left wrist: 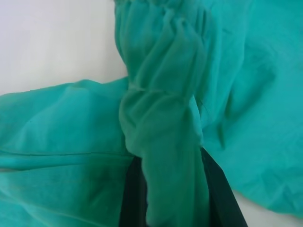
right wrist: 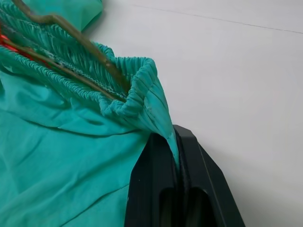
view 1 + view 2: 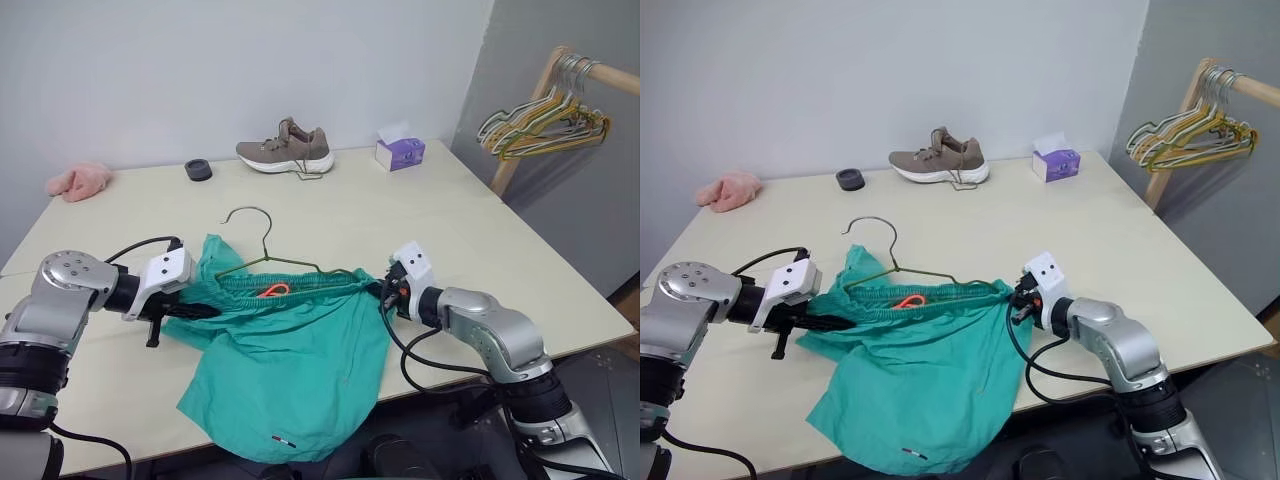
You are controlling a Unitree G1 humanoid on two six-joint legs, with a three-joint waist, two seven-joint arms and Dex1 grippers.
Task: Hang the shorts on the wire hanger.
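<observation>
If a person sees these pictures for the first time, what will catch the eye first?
The teal shorts, stretched between the left gripper and right gripper at the table's near edge, each shut on the waistband. The wire hanger sits in that waistband. A shoe lies at the far edge.

From the head, the two eye cameras looked forward and down across the counter (image 3: pixel 420 215), taking in nearly the same stretch, the right eye's framing offset slightly sideways from the left's. Each wrist camera sat very near, sighting along its own black fingers. The left pincer (image 1: pixel 174 198) was clamped on a bunched fold of the shorts (image 3: pixel 300 360) right ahead of its lens; the right pincer (image 2: pixel 179 163) pinched the waistband, with bare counter beside it.
</observation>
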